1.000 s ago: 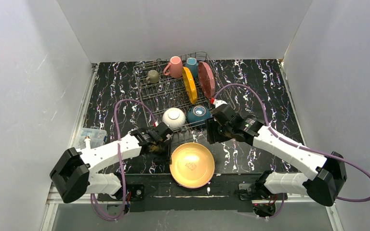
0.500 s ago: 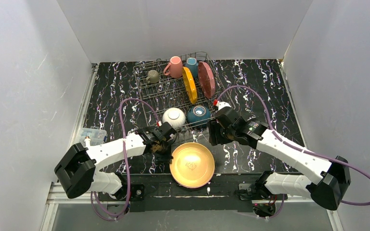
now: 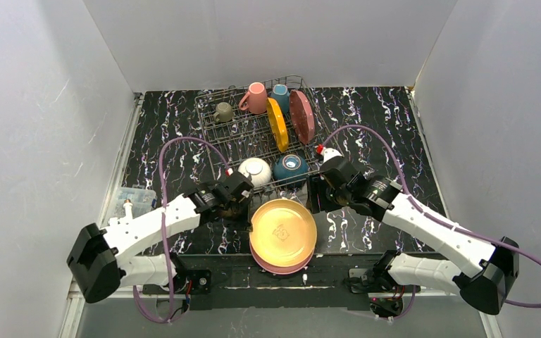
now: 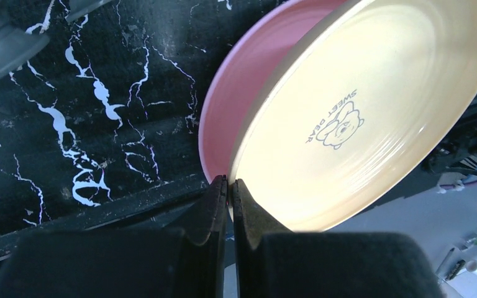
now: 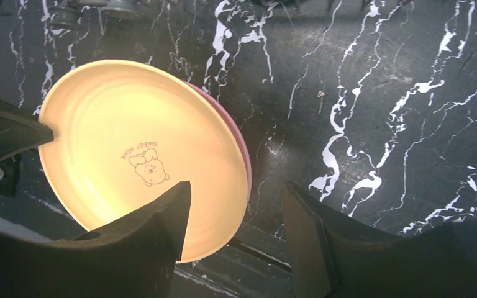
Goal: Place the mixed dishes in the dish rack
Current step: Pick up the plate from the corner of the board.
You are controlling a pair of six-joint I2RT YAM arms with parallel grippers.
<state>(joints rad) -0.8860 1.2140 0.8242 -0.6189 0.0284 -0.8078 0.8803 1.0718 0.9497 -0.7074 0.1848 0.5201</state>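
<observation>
1. My left end effector (image 4: 228, 186) pinches the rim of the yellow plate (image 4: 360, 112), tilted off the pink plate (image 4: 236, 81), bottom centre overhead.
2. My right end effector (image 5: 236, 198) hangs wide near it.
3. Next, likely: stand it between tines of the rack (image 3: 243, 137), upper centre.

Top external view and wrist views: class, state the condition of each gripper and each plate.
left gripper: jaws shut on the cream plate's rim
right gripper: jaws open, holding nothing
cream plate: held, gripped side raised off the pink plate
pink plate: lying flat beneath the cream plate
orange plate: upright on edge in the dish rack
dark-red plate: upright on edge in the dish rack
</observation>
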